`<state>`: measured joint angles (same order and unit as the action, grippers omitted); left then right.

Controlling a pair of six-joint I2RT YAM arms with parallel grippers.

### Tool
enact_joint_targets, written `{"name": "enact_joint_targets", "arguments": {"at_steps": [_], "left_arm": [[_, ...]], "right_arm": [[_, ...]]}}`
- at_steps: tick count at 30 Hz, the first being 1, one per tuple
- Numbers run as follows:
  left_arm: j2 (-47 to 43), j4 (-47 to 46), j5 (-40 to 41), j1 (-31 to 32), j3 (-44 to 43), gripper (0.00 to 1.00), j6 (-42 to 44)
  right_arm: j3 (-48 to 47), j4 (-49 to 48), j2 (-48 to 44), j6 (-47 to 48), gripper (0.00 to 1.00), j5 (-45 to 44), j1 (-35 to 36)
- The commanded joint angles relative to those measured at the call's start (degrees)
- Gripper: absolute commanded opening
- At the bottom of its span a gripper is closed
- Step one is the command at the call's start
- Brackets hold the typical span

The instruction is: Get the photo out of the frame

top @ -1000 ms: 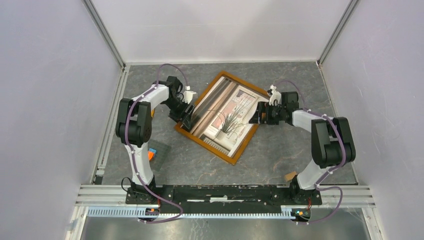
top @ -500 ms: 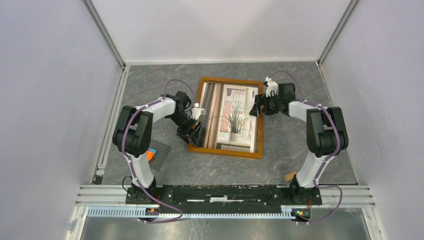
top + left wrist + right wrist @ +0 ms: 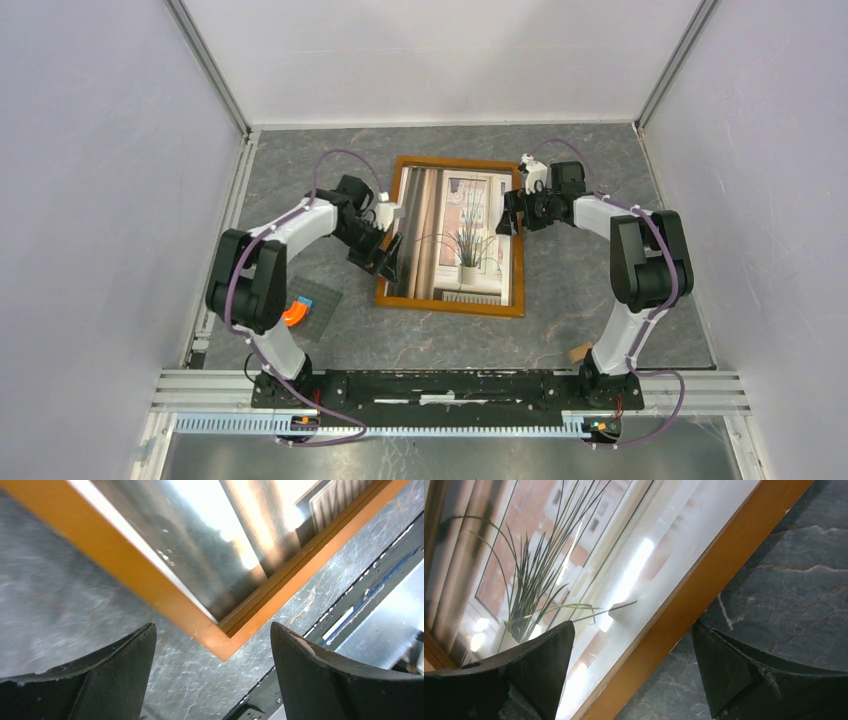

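Note:
The frame [image 3: 455,161], with its narrow orange-brown border, lies face up mid-table, nearly square to the table edges. The photo [image 3: 462,235] of a spiky green plant at a window sits inside it. My left gripper [image 3: 386,262] is open at the frame's left edge. In the left wrist view its jaws [image 3: 212,630] stand wide over the frame's corner [image 3: 150,582], and the photo [image 3: 200,540] shows as glare. My right gripper [image 3: 510,212] is open at the right edge. In the right wrist view it [image 3: 633,627] straddles the border [image 3: 696,597] beside the photo [image 3: 539,565].
A small grey plate with an orange block [image 3: 305,308] lies left of the frame, near the left arm. A small brown scrap [image 3: 580,352] lies by the right arm's base. The grey marbled table [image 3: 560,300] has walls on three sides and a metal rail [image 3: 450,385] in front.
The frame has turned from lying diagonal to nearly square with the table. Both grippers moved with its edges; the left gripper has since shifted slightly up along the left edge.

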<state>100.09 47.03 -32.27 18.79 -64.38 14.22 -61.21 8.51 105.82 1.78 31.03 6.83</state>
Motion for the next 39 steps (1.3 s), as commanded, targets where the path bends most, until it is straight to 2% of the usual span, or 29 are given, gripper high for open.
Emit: {"name": "enact_joint_targets", "arguments": {"at_steps": [1, 6, 13, 23, 29, 33, 39], "left_arm": [[-9.0, -3.5, 3.9, -2.1, -3.9, 0.92, 3.9], [-13.6, -2.0, 5.2, 0.1, -5.1, 0.96, 13.3], [-13.5, -5.1, 10.5, 13.6, -3.2, 0.93, 22.8], [-2.9, -10.5, 17.4, 28.7, -3.0, 0.87, 26.1], [1.5, -12.9, 18.5, 31.2, -2.5, 0.83, 26.0], [2.9, -12.7, 18.0, 31.2, -3.2, 0.71, 26.0], [2.3, -9.4, 14.3, 31.2, -5.5, 0.40, 25.4]], "right_arm": [[-1.9, 8.7, -3.5, 2.1, 0.94, 2.3, -0.6], [-0.4, 9.8, -10.2, 3.3, 0.97, 3.1, -2.5], [8.7, 9.1, -18.9, 1.9, 0.97, 6.3, -6.0], [18.0, 5.6, -20.4, -0.3, 0.92, 8.2, -6.5], [18.4, 5.3, -19.1, -0.2, 0.91, 9.0, -6.5], [18.4, 5.8, -18.4, 0.3, 0.92, 9.3, -6.6], [17.2, 7.5, -17.9, 1.9, 0.91, 9.6, -6.5]]}}
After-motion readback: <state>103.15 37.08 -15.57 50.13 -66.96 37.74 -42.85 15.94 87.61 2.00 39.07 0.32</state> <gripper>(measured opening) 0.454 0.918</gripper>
